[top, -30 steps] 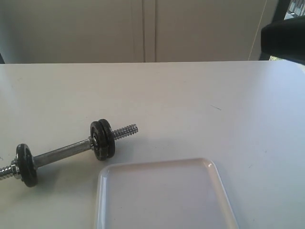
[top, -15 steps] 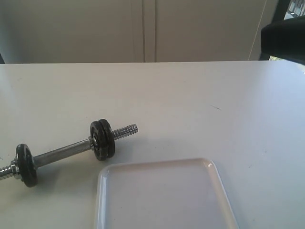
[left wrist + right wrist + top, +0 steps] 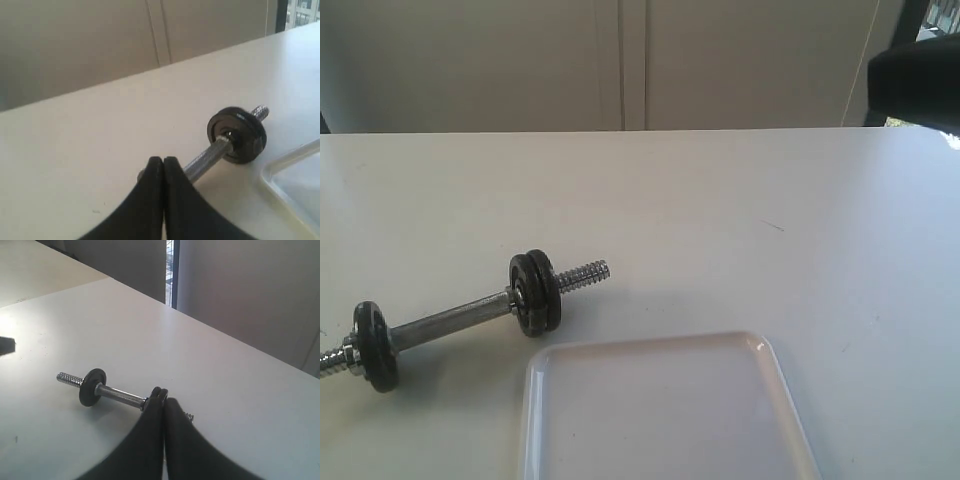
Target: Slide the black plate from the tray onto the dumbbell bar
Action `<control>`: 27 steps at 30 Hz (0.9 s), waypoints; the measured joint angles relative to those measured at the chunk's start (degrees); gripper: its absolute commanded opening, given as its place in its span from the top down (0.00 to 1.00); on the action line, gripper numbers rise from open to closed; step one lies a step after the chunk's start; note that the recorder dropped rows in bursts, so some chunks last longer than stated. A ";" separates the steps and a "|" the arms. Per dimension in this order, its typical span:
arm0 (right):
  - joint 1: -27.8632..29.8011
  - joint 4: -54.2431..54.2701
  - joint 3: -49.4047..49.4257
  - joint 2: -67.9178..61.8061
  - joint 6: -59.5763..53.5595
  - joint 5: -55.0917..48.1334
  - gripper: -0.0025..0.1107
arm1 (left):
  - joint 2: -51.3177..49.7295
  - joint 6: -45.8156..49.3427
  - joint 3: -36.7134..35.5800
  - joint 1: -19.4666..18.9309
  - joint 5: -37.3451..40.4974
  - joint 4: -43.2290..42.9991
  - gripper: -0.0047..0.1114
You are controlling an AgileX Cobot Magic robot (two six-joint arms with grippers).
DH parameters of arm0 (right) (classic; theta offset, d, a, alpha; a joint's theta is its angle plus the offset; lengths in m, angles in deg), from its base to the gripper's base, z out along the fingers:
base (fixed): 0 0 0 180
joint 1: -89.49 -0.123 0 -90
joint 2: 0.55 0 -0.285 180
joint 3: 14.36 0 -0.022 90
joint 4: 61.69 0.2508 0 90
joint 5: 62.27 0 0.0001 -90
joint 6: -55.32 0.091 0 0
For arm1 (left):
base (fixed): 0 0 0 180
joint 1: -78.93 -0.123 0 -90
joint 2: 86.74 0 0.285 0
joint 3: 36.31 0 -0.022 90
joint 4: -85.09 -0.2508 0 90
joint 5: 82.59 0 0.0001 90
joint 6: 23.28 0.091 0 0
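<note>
The dumbbell bar (image 3: pixel 450 320) lies on the white table, left of centre in the exterior view. It carries a pair of black discs (image 3: pixel 535 292) side by side near its threaded end, and a single black disc (image 3: pixel 375 345) near the other end. I cannot tell which of these is the black plate. The shown part of the white tray (image 3: pixel 660 345) holds nothing. Only my right gripper shows in the exterior view. My left gripper (image 3: pixel 163 161) is shut and empty above the bar (image 3: pixel 205 161). My right gripper (image 3: pixel 165 402) is shut and empty, well away from the disc pair (image 3: pixel 159 391).
The dark shape (image 3: pixel 920 80) at the top right of the exterior view is my right gripper. A pale panelled wall (image 3: pixel 620 60) runs behind the far edge. The tray's corner (image 3: pixel 280 170) lies close beside the disc pair (image 3: pixel 237 134).
</note>
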 measured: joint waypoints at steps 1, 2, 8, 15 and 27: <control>0.00 0.00 0.00 0.00 0.00 0.00 0.98 | 0.00 -0.73 -2.88 0.00 -1.52 -0.03 0.96; 0.00 0.00 0.00 0.00 0.00 0.00 0.98 | 0.11 -1.90 -4.79 0.00 -2.87 -0.13 0.96; 0.00 0.00 0.00 0.00 0.00 0.00 0.98 | 0.21 -11.54 -15.14 0.00 -5.84 -1.44 0.96; 0.00 0.00 0.00 0.00 0.00 0.00 0.98 | 0.21 -14.77 -15.14 0.00 -5.84 -1.56 0.96; 0.00 0.00 0.00 0.00 0.00 0.00 0.98 | 0.21 -19.92 -15.14 -1.37 -5.94 -5.51 0.96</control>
